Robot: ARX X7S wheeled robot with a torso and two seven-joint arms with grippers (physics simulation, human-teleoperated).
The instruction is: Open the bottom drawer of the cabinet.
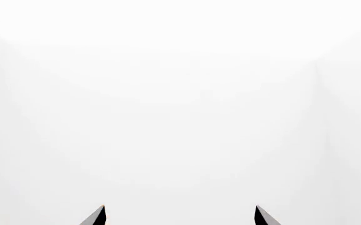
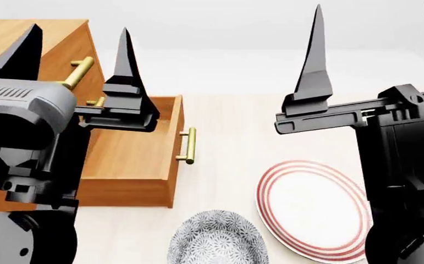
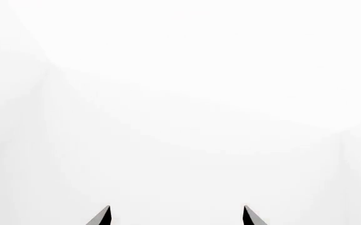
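Both grippers, L & R, spread wide, empty; wooden bottom drawer pulled out.

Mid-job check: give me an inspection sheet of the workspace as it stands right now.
Surface: plain white tabletop, bare between items.
Job's things: cabinet at the left; bottom drawer pulled out, inside looks empty, brass handle free.
Clutter: red-ringed plate and patterned bowl, both apart from the drawer.
Grippers: left gripper and right gripper both raised, open, holding nothing.
Cables: nothing seen.
Surroundings: plain white backdrop; wrist views show only white.
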